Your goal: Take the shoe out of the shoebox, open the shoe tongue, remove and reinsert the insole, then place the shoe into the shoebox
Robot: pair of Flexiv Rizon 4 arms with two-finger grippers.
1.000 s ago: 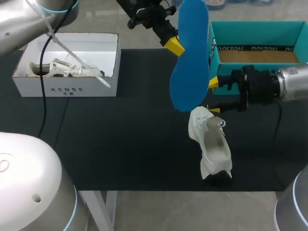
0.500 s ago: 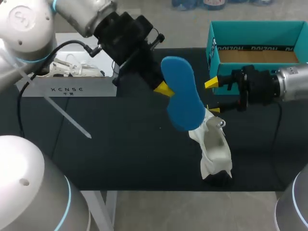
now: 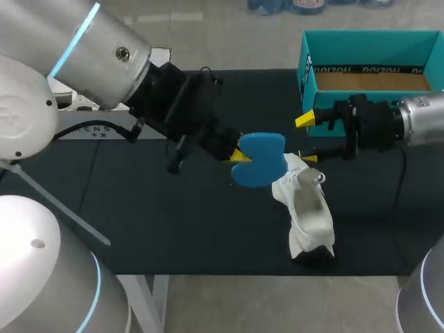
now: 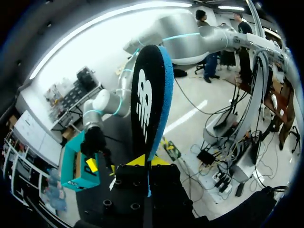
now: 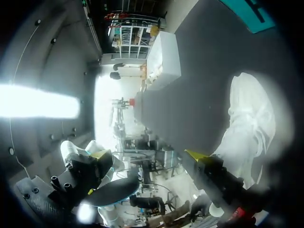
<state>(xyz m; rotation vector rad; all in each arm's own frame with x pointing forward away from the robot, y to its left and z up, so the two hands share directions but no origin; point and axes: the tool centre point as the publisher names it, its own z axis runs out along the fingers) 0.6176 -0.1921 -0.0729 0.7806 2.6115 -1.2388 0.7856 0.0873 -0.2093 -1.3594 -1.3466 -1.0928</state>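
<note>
My left gripper is shut on the heel end of a blue insole, which is high over the table, above the left side of the white shoe. In the left wrist view the insole stands up from the gripper, black top side showing. The shoe lies on the dark mat, opening upward. My right gripper is open just above the shoe's top end, in front of the teal shoebox. From the right wrist the shoe lies beside the open gripper.
A white box holding another pale shoe stands at the back left, mostly hidden by my left arm. The teal shoebox's open inside shows brown cardboard. The mat's front edge runs just below the shoe.
My left arm swung the insole down from high beside the shoebox to above the shoe's left side. The right arm and the shoe stayed put.
</note>
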